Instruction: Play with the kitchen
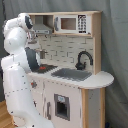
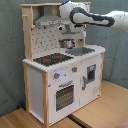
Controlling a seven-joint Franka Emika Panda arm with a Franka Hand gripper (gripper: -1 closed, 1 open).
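The kitchen (image 2: 62, 65) stands upright on a wooden floor (image 2: 105, 107) against a grey curtain (image 1: 115, 45). The arm reaches in under the hood (image 2: 52, 20), its hand (image 2: 68, 41) hanging above the rear of the worktop (image 1: 95, 80), between the hob (image 2: 52, 59) and the sink (image 1: 72, 74). The hand is closed on a small silver pot. The oven door (image 2: 64, 95) looks closed and only the pot seems disturbed, so play appears under way.

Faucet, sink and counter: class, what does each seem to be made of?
Faucet: glossy black, likely plastic, though the look leaves it open. Sink: matte grey, plastic or metal. Counter: smooth pale surface, probably painted wood.
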